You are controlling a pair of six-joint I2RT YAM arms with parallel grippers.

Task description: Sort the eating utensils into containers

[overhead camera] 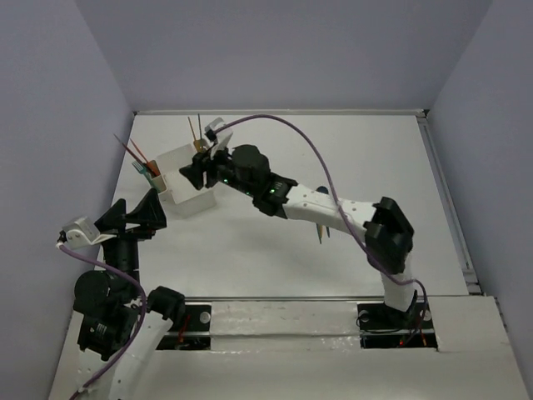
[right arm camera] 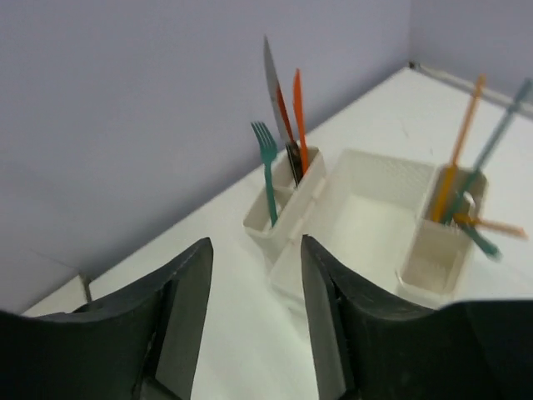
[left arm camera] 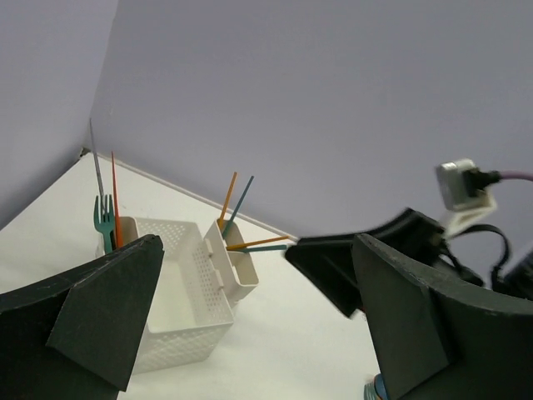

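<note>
Your right claw [right arm camera: 256,250] stands with its fingers apart and nothing between them, hanging just beside the far right end of the white box [right arm camera: 379,167]. Your left claw [left arm camera: 258,250] is spread wide and empty too, held near the box on its near left side, not touching it.

The box sits far left on the worktop [overhead camera: 333,150], and its large middle compartment looks bare. In the narrow end compartment on the left you have a teal fork [right arm camera: 268,179] standing upright, with an orange stick [right arm camera: 298,117] and a tall grey piece [right arm camera: 271,75] beside it. In the opposite end compartment a second orange stick [right arm camera: 462,133] and a teal stick [right arm camera: 500,125] lean upright, while two more, one orange [right arm camera: 500,227] and one teal [right arm camera: 483,242], lie tilted out over the rim.

From above, a few thin pieces [overhead camera: 321,233] show on the worktop under your right forearm, well apart from the box; they may be more sticks, but most of them is hidden.
</note>
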